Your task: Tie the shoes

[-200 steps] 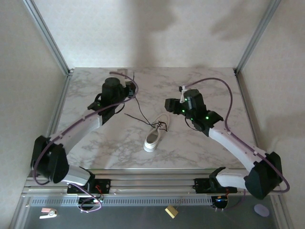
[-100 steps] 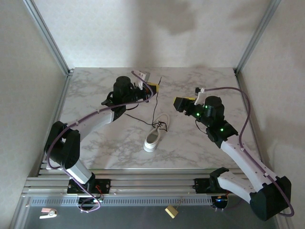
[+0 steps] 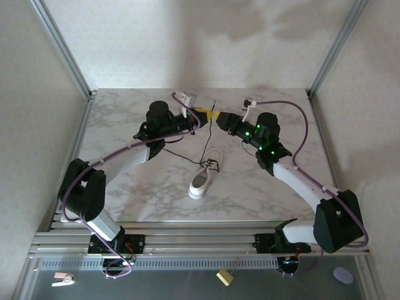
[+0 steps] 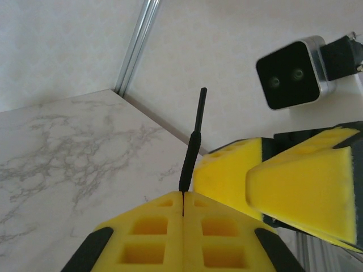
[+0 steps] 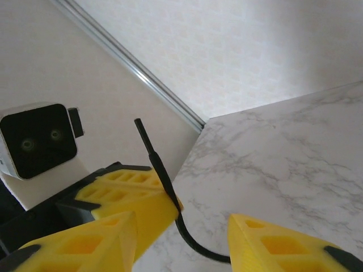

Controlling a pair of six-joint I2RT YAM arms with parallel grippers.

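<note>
The white sneaker (image 3: 204,177) lies near the middle of the marble desk (image 3: 137,190), heel pointing toward the arms' bases and toe toward the far wall. Its black laces (image 3: 208,139) are untied. One strand trails loosely across the desk to the left of the shoe. The other rises from the eyelets, up and away from the shoe, to the left gripper (image 3: 207,114).

The left gripper's jaws are pressed together on this raised strand near its end. In the left wrist view the lace (image 4: 190,154) comes out of the seam where the two yellow pads meet (image 4: 183,199), and its stiff tip stands up above them.

The right gripper (image 3: 220,117) hovers just beside the left one, above the far half of the desk, the two nearly tip to tip. Its jaws are parted at a moderate width. In the right wrist view (image 5: 184,226) the lace (image 5: 160,164) curves down through the gap between its yellow fingers (image 5: 91,243) and touches neither, so nothing is gripped on that side.
</note>
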